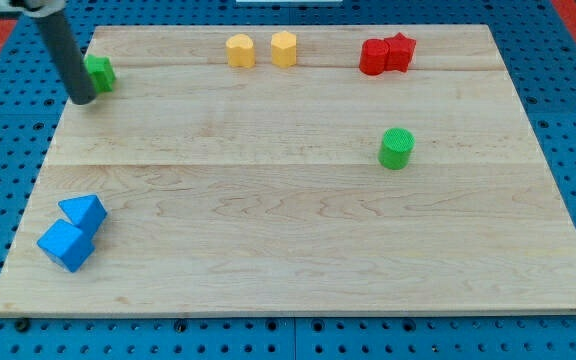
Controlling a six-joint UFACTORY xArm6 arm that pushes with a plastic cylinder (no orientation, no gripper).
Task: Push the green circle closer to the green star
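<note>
Our tip (83, 99) sat far left, touching the green star (99, 73), with the green circle (396, 148) well apart to the right.

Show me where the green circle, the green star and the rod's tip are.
green circle (396, 148): camera view, on its side wall.
green star (101, 72): camera view, on its visible right part.
my tip (83, 100): camera view, the rod's very end, left of the star.

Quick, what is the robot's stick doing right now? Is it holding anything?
My tip: no gripper, holding nothing; it sits against the green star's left side, far from the green circle.
</note>
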